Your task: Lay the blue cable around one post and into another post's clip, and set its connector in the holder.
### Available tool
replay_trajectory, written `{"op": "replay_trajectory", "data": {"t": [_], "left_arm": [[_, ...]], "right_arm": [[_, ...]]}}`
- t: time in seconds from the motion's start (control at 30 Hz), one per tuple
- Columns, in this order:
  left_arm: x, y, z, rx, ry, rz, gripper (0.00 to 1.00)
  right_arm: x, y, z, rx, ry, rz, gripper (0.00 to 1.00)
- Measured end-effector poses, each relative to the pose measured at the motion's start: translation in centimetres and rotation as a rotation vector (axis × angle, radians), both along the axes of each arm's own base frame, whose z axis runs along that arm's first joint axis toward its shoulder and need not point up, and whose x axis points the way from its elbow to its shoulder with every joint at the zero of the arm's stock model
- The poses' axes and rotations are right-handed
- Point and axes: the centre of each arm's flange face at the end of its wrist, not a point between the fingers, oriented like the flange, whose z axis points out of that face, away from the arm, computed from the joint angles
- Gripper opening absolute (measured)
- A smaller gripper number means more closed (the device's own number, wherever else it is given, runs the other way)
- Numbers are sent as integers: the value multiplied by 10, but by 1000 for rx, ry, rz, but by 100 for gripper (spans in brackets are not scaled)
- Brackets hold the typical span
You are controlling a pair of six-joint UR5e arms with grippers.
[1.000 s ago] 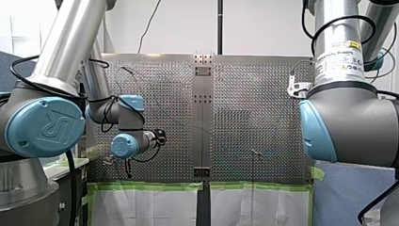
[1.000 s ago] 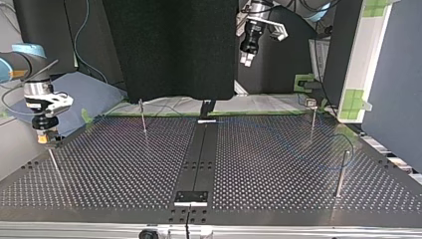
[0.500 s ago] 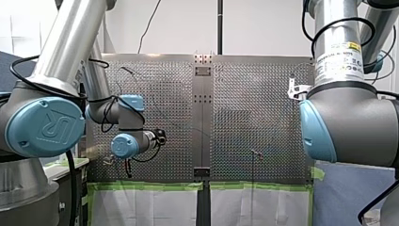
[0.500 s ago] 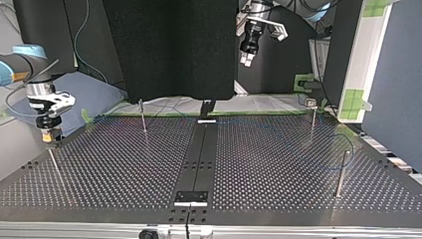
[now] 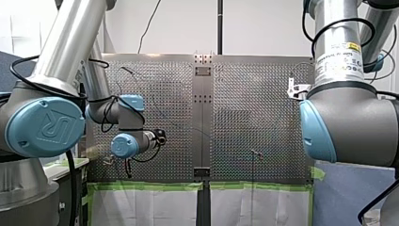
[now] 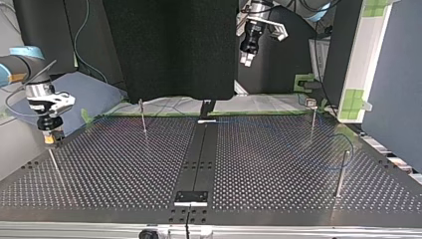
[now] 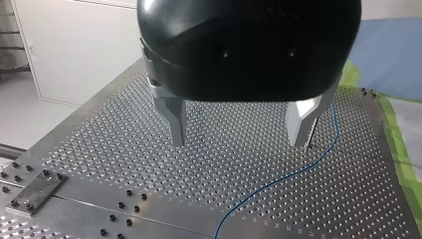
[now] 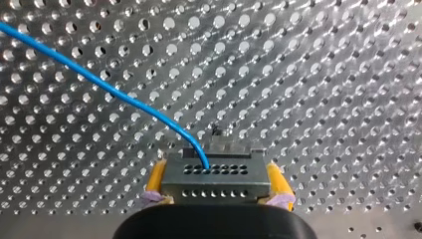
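In the right wrist view my right gripper [image 8: 215, 196], with yellow pads, is shut on a grey connector [image 8: 215, 177]. The blue cable [image 8: 114, 92] leaves the connector's top and runs away over the perforated plate. In the top view this gripper [image 6: 50, 139] hangs low at the table's left edge, just above a thin post [image 6: 53, 164]. My left gripper [image 6: 245, 59] is held high behind the table. Its metal fingers [image 7: 174, 124] stand open with nothing between them. The cable [image 7: 278, 179] lies on the plate below, passing a post [image 7: 311, 134].
Three more thin posts [image 6: 143, 117] [image 6: 312, 119] [image 6: 342, 172] stand on the perforated table. A black strip [image 6: 199, 154] runs down its middle, with a small plate [image 6: 190, 197] at the near end. Green tape edges the far side.
My right gripper has shifted slightly at the table's left edge in the top view, still holding the connector. My left arm has stayed still.
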Motion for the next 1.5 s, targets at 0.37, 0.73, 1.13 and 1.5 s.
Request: {"op": "replay_trajectory", "data": {"t": [0.37, 0.73, 1.13, 1.5], "left_arm": [[0, 0, 0, 0, 0, 1, 100], [0, 0, 0, 0, 0, 2, 100], [1, 1, 0, -1, 0, 3, 100], [3, 2, 0, 1, 6, 6, 100]], "right_arm": [[-10, -3, 1, -1, -4, 17, 0], [-9, -12, -9, 18, -2, 20, 0], [-6, -17, -2, 9, -4, 41, 0], [-6, -19, 4, 4, 0, 44, 0]]}}
